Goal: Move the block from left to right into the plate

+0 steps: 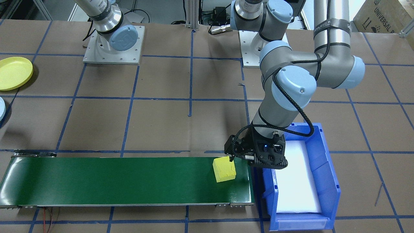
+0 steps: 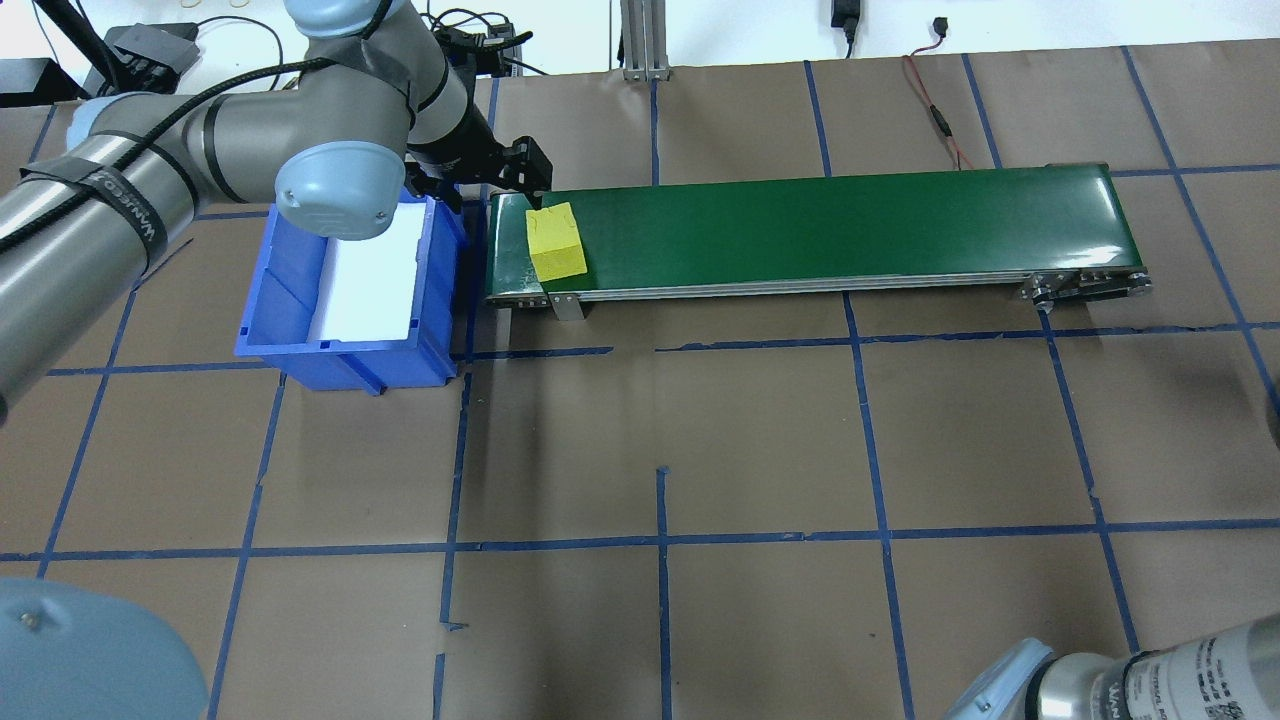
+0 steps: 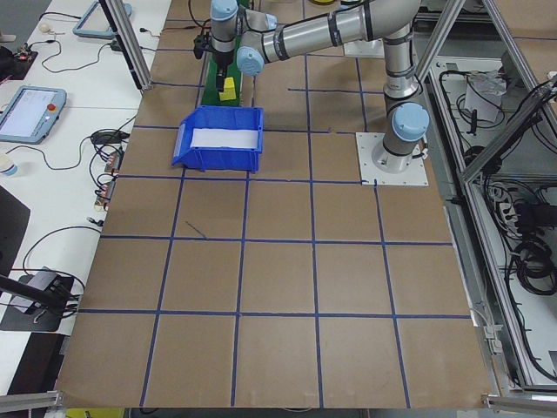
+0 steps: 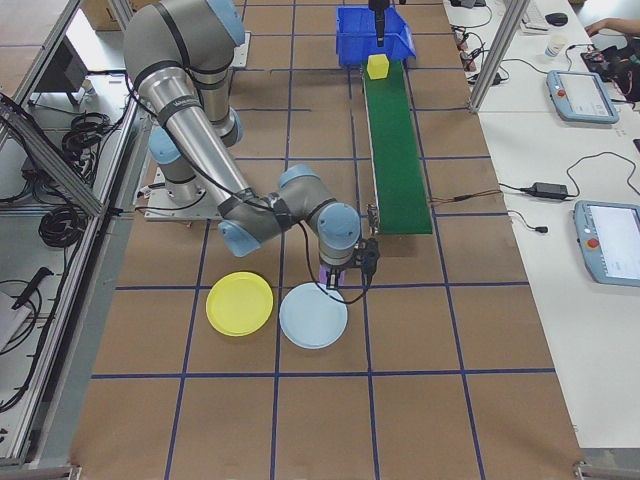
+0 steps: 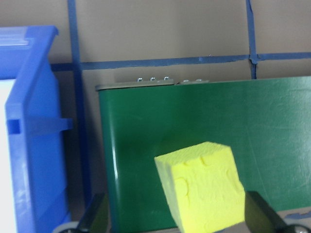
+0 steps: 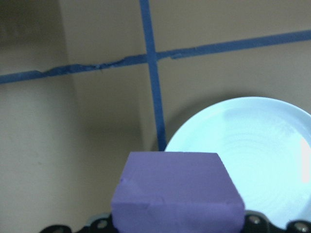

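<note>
Left wrist-mounted: yellow block (image 5: 204,187), green belt (image 5: 252,131)

One camera looks down from behind the robot, one faces it; both see the green belt (image 1: 126,181) and blue bin (image 2: 350,290).

Papered table (image 2: 760,430): conveyor (image 2: 830,235), bin (image 2: 440,300), plates (image 4: 240,303).
</note>
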Action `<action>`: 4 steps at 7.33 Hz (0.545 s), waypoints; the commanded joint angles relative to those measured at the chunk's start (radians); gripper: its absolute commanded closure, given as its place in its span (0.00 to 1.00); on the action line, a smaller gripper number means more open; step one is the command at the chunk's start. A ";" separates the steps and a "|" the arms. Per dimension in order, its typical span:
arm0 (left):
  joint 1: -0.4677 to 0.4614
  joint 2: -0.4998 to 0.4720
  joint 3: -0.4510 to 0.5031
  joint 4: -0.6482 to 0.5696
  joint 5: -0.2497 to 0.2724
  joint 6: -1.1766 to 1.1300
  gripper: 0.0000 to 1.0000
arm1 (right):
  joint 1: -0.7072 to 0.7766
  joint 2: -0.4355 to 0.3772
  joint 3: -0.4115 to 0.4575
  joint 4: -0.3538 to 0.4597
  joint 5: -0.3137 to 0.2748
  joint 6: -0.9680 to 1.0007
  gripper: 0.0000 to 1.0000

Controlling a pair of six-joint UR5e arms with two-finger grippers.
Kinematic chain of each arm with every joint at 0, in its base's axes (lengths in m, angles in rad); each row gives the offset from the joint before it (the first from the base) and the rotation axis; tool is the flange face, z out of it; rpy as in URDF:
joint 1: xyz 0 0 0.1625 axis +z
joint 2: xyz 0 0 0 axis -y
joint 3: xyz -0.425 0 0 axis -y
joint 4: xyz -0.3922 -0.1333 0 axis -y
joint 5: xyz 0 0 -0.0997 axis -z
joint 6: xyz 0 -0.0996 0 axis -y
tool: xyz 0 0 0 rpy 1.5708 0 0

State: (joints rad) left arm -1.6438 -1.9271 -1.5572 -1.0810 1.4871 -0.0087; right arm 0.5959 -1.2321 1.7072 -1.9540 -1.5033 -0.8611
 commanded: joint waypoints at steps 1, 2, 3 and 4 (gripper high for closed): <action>0.028 0.122 0.003 -0.173 0.019 0.029 0.00 | -0.060 0.008 0.069 -0.092 -0.064 -0.038 0.83; 0.053 0.193 0.002 -0.274 0.019 0.030 0.00 | -0.080 0.032 0.092 -0.156 -0.064 -0.045 0.80; 0.071 0.242 0.000 -0.340 0.019 0.030 0.00 | -0.081 0.072 0.089 -0.239 -0.054 -0.062 0.68; 0.068 0.278 -0.001 -0.393 0.021 0.030 0.00 | -0.081 0.071 0.089 -0.247 -0.039 -0.064 0.40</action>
State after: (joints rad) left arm -1.5827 -1.7035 -1.5569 -1.3968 1.5065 0.0206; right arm 0.5190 -1.1764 1.7928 -2.1583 -1.5557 -0.9169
